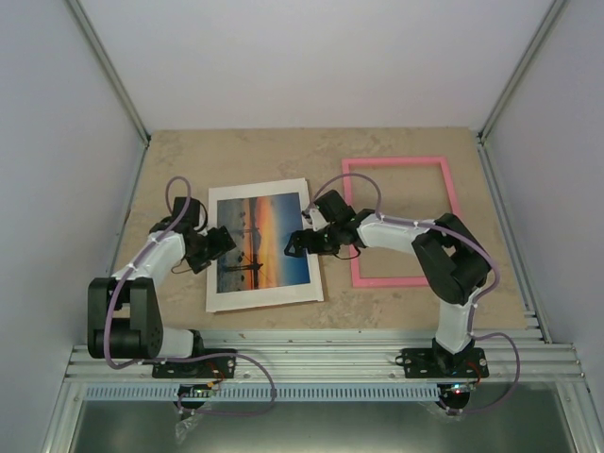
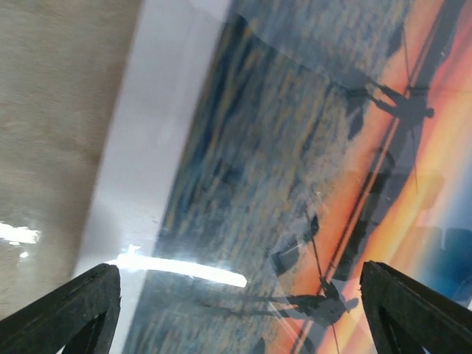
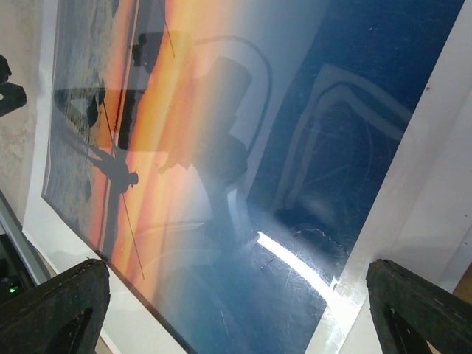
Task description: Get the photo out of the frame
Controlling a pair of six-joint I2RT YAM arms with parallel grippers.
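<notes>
Your photo (image 1: 262, 241) lies flat on the tabletop (image 1: 170, 160), face up with a broad white margin around it. The pink frame (image 1: 401, 162) lies right of the photo and apart from it, with bare tabletop showing through its opening. Your left gripper (image 1: 219, 243) hangs over the photo's left edge and your right gripper (image 1: 300, 243) over its right edge. Both pairs of jaws are spread wide, pinching nothing.

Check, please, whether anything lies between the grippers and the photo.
Nothing opaque does: the left gripper and right gripper both hang open right above the photo. Its surface mirrors strongly, so a clear sheet on top cannot be ruled out.
</notes>
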